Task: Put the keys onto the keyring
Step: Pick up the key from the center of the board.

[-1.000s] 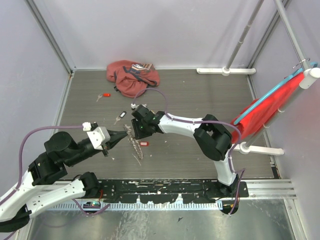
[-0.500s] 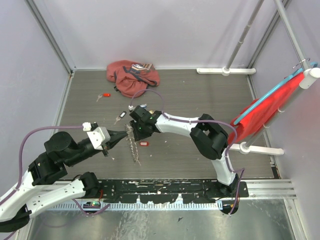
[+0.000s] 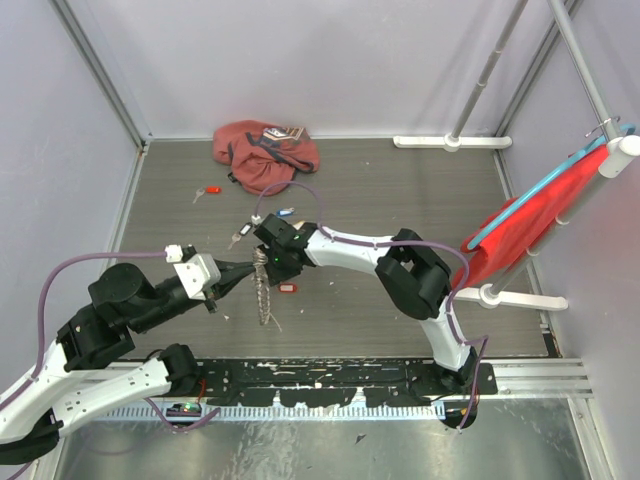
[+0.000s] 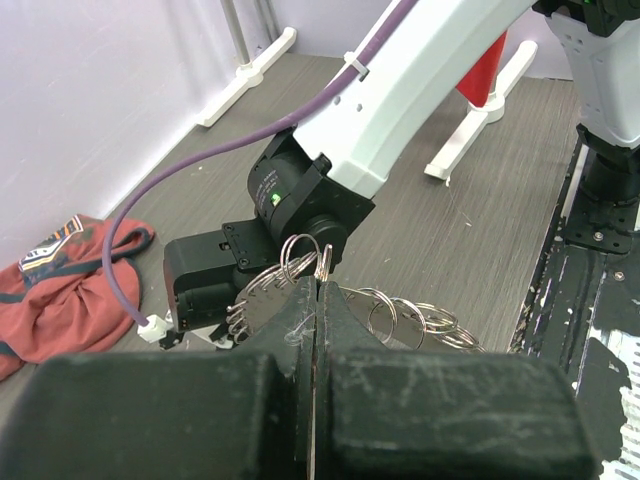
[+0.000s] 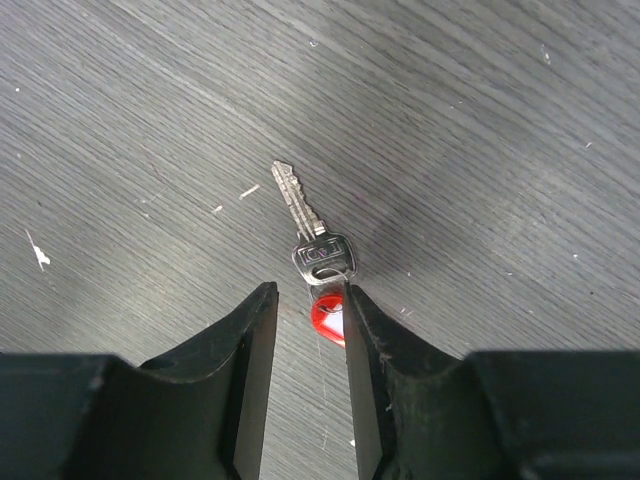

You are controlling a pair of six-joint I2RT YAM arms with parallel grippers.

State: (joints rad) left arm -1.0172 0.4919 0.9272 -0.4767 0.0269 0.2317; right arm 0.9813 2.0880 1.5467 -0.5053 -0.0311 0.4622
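Note:
My left gripper [image 3: 249, 268] is shut on the keyring [image 3: 263, 293], a strip lined with silver rings hanging below it. The left wrist view shows my left gripper [image 4: 318, 292] closed on it, with its rings [image 4: 405, 312] spread to the right. My right gripper [image 3: 268, 258] is open, just beyond the keyring. In the right wrist view my right gripper [image 5: 305, 297] hangs over a red-headed key [image 5: 322, 262] lying on the floor, the red head partly behind the right finger. That key also shows in the top view [image 3: 288, 288]. A black key [image 3: 240, 235], a blue key [image 3: 288, 212] and another red key [image 3: 209, 190] lie farther back.
A reddish-pink cloth bag [image 3: 262, 152] lies at the back. A red cloth on a white rack [image 3: 530, 215] stands at the right, with white pole feet [image 3: 450, 142] behind. A black rail [image 3: 330, 375] runs along the near edge.
My right gripper has moved left and nearer, closing in on the keyring. The strip of rings has swung from slanting right to hanging almost straight down. The left arm has stayed put.

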